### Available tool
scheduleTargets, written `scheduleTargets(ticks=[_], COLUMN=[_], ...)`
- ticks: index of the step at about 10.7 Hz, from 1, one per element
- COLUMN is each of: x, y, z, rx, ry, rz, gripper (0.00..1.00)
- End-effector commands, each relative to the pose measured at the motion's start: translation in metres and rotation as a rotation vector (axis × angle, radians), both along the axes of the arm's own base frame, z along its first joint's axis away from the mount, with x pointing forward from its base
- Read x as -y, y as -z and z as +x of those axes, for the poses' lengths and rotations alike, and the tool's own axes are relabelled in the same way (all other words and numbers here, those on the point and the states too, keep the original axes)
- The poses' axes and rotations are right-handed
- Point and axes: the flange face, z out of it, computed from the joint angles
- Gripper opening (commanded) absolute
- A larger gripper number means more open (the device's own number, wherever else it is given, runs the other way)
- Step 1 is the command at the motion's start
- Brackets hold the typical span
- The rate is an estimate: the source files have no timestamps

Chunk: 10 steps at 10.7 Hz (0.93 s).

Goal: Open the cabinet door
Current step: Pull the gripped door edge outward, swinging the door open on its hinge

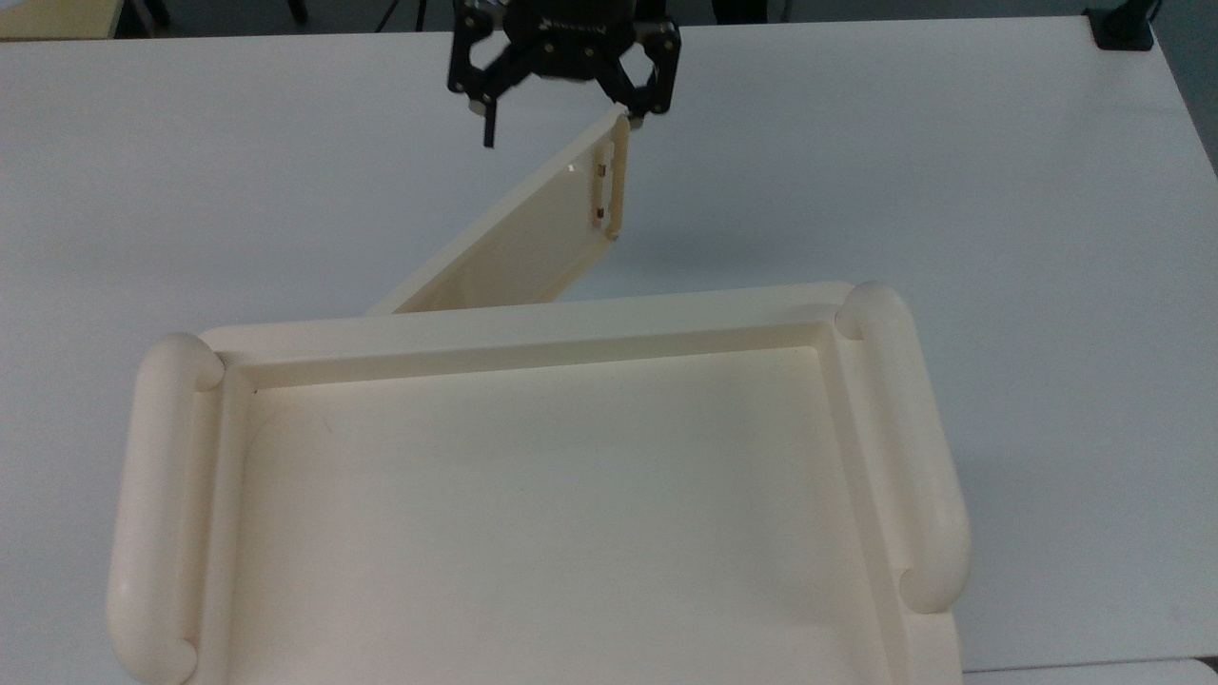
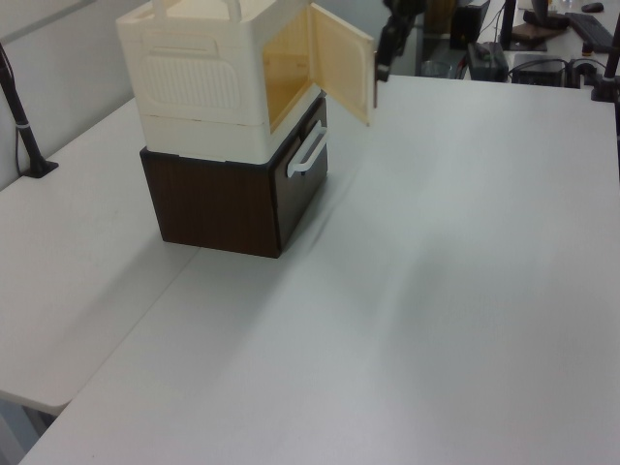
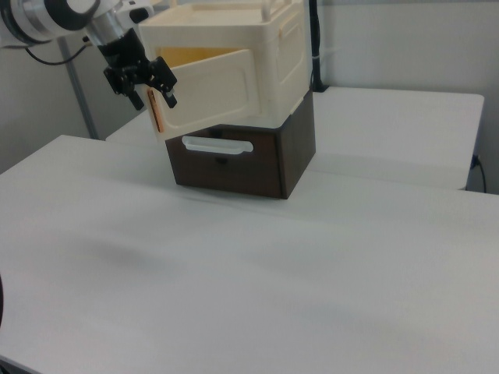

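**Top view: door swung halfway open, jaws spread at its free edge**

Top view showed you the cabinet door [image 1: 519, 238] swung well out from the cabinet [image 1: 533, 495], its long axis running from the hinge at about 7 o'clock up to the free edge at 1 o'clock. The bar handle [image 1: 614, 176] sat at that far edge. Your gripper [image 1: 561, 90] hung at 12 o'clock of the handle, jaws released and spread, one fingertip just beside the door's upper corner, gripping nothing. On the bench [image 1: 952, 190], the door looked only about halfway open, so the task was not yet done; any further push would go toward 9 o'clock.
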Motion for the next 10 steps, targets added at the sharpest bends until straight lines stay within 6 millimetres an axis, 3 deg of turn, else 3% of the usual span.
scheduleTargets(ticks=[1,3,4,6,7,10], x=[0.027,0.047,0.045,0.035,0.029,0.026], y=[-0.037,-0.049,-0.069,-0.089,-0.090,-0.060], z=[-0.040,-0.049,-0.050,-0.043,-0.037,-0.021], rx=[-0.115,-0.134,-0.087,0.031,0.076,0.043], ry=[-0.060,-0.082,-0.092,-0.100,-0.077,-0.047], rz=[-0.013,0.001,0.040,0.127,0.157,0.157], gripper=[1.00,1.00,1.00,1.00,1.00,1.00])
